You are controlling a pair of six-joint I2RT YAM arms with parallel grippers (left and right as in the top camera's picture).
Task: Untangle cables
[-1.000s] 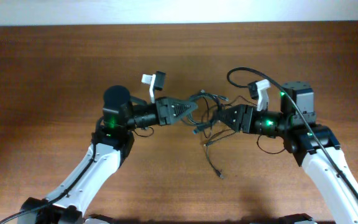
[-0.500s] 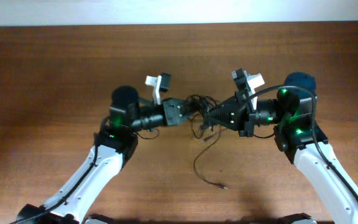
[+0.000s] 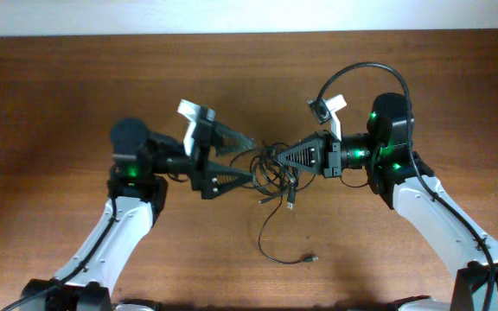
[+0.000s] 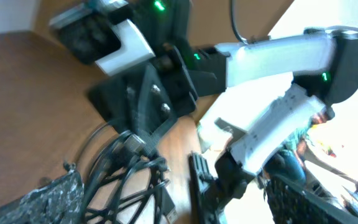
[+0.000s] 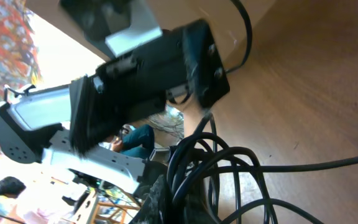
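Observation:
The cables [image 3: 271,166] are a knot of thin black cords hanging well above the brown table [image 3: 76,86], between the two grippers. My right gripper [image 3: 282,159] is shut on the right side of the knot; in the right wrist view several loops [image 5: 222,163] bunch between its fingertips [image 5: 157,200]. My left gripper [image 3: 247,160] stands open, its jaws spread wide on either side of the knot's left side without touching it. In the left wrist view the cables [image 4: 126,180] lie between the spread fingers [image 4: 51,199]. One loose strand trails down to a plug [image 3: 310,257] on the table.
A thick black arm cable [image 3: 361,73] loops above the right arm. The pale wall edge [image 3: 249,17] runs along the table's far side. Both arms reach in from the front corners.
My left gripper has let go of the knot, opened wide and backed to the left. The right gripper has shut on the knot and moved left. The loose strand still trails down.

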